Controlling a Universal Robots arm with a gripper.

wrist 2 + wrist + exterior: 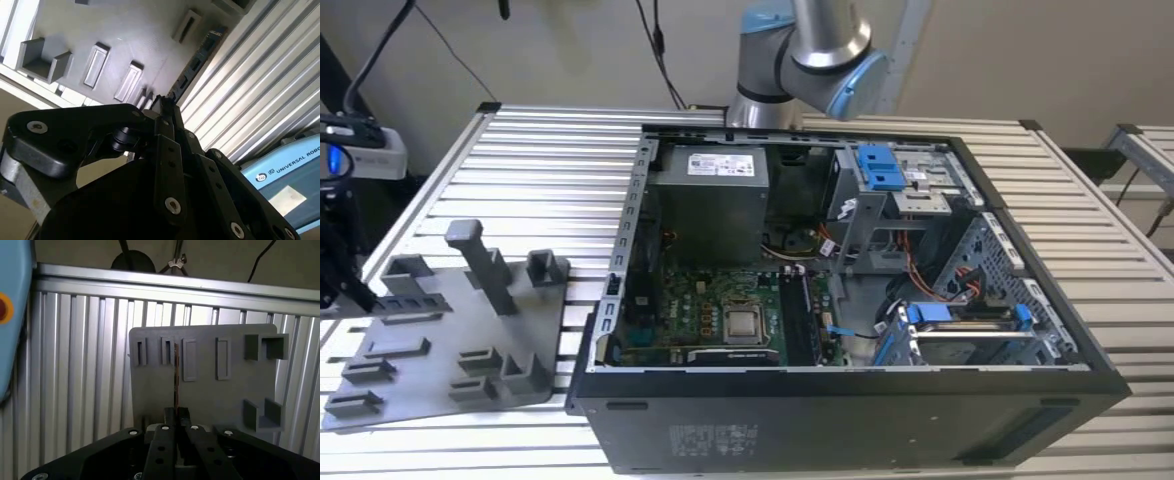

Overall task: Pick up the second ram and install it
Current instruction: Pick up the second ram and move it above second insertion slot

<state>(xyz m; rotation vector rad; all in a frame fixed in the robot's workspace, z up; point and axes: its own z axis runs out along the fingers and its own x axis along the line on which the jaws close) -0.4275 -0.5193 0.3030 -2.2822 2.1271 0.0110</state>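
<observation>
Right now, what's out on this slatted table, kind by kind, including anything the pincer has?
Open computer case: 1
Grey tray: 1
Robot arm: 1
Ram stick, gripped edge-on in the pincer above the tray: 1
Total: 4

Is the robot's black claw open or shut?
Shut: in the first wrist view, the black gripper pinches the thin dark ram stick between its fingertips.
</observation>
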